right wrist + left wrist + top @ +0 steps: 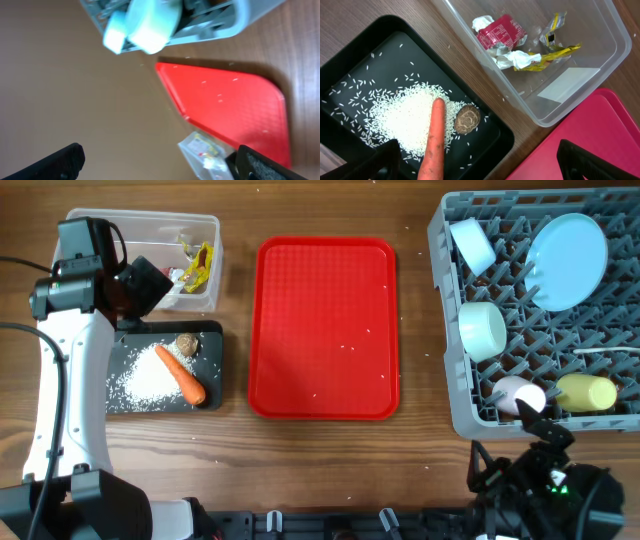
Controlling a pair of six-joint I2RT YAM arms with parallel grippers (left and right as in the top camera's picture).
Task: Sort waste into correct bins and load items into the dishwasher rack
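The black bin (214, 340) holds white rice (405, 117), an orange carrot (434, 145) and a brown lump (467, 119). Red (501, 32) and yellow wrappers (550, 52) lie in the clear tub (600, 65). My left gripper (487, 162) hangs open above the black bin's back edge, nothing between its fingers. The grey rack (450, 380) carries a blue plate (567, 260), white bowl (472, 245), teal bowl (482, 330), pink cup (520, 395), yellow cup (588, 392) and white spoon (605, 352). My right gripper (162, 165) is open and empty near the rack's front edge.
A flat red tray (325, 330) with a few rice grains on it lies between the bins and the rack. The right wrist view is blurred; it shows the rack's corner (225, 20), the tray (235, 105) and the far clear tub (205, 155).
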